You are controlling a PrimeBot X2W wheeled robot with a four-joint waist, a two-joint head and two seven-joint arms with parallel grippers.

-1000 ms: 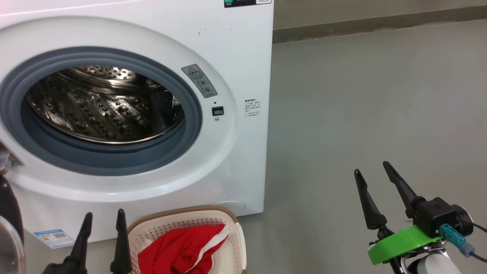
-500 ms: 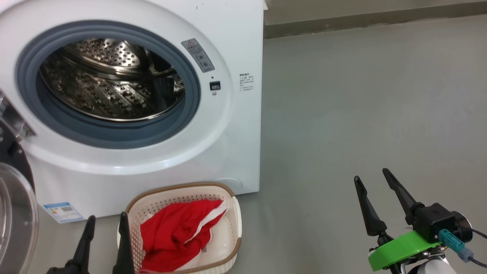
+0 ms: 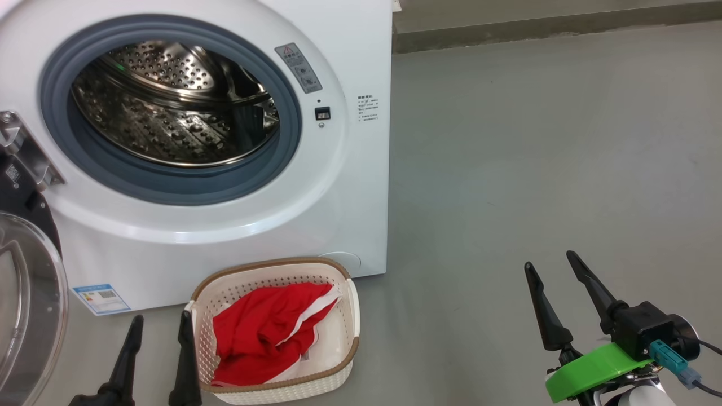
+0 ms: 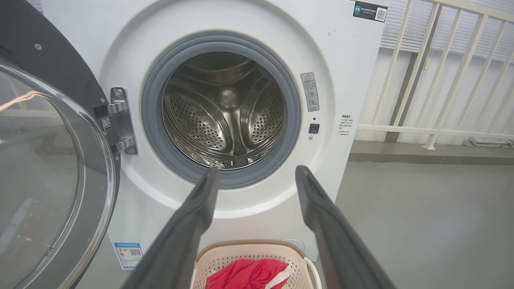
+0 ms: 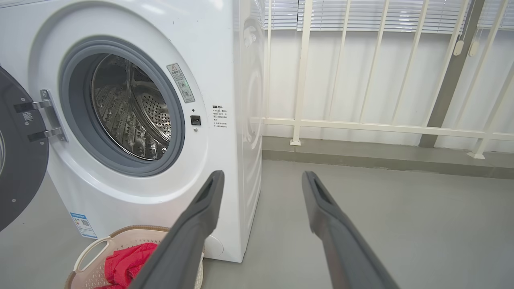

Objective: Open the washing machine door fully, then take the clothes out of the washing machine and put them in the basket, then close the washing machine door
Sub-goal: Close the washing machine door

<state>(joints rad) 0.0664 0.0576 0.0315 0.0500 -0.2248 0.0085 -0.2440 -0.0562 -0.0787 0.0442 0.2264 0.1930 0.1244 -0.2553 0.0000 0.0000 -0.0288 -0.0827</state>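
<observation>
Washing machine (image 3: pixel 361 56) is standing white and square on the grey floor (image 3: pixel 536 141), its grey rubber seal (image 3: pixel 169 189) ringing the perforated steel drum (image 3: pixel 169 113). The washing machine door (image 3: pixel 25 304) is hanging wide open on the left, its clear glass bowl bulging out from the black rim and its metal hinge (image 4: pixel 120 120) showing. The basket (image 3: pixel 354 316) is sitting on the floor just in front of the machine's base, and the clothes (image 3: pixel 265 332) are lying crumpled inside it, red with a white stripe. The left gripper (image 3: pixel 161 317) is hovering just beside the basket's left wall, jaws spread wide and holding nothing; whether its nearer finger is touching the rim is hard to judge. The right gripper (image 3: pixel 550 260) is hovering well apart to the right above the floor, likewise gaping and empty.
</observation>
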